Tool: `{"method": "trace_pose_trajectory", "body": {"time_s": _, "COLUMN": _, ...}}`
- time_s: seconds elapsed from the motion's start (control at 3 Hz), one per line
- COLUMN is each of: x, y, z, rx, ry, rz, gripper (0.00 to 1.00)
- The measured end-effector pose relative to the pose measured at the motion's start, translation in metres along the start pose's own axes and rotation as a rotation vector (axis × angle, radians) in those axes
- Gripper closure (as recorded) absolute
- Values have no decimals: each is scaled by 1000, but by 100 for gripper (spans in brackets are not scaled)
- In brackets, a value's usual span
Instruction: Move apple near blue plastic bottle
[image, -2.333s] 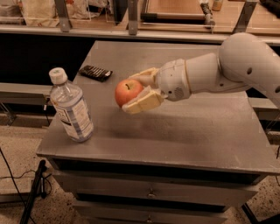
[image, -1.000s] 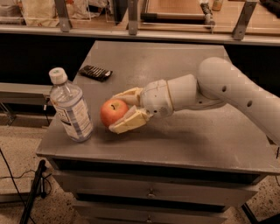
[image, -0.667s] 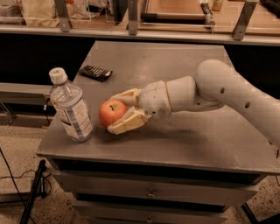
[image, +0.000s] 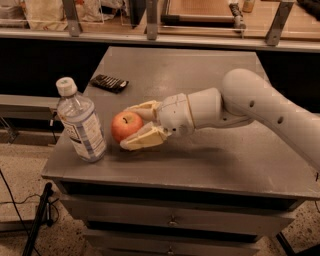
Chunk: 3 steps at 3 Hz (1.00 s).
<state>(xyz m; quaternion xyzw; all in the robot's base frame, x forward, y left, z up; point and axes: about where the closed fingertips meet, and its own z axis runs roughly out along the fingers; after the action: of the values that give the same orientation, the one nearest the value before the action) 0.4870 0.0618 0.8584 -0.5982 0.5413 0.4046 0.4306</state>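
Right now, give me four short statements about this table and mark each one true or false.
1. The tool has its fingers around the apple. True.
2. The bottle lies on its side. False: it stands upright on the table.
3. The apple is close beside the bottle. True.
4. The remote lies between the apple and the bottle. False: it lies behind both, farther back on the table.
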Motion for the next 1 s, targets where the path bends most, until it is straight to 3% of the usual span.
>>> {"method": "trace_pose_trajectory", "body": {"time_s": 0.67, "x": -4, "y": 0, "z": -6, "rx": 20, "ry": 13, "rz": -10, "gripper": 0}}
{"method": "trace_pose_trajectory", "body": {"time_s": 1.0, "x": -18, "y": 9, "z": -32, "rx": 91, "ry": 22, "rz": -31, "gripper": 0}}
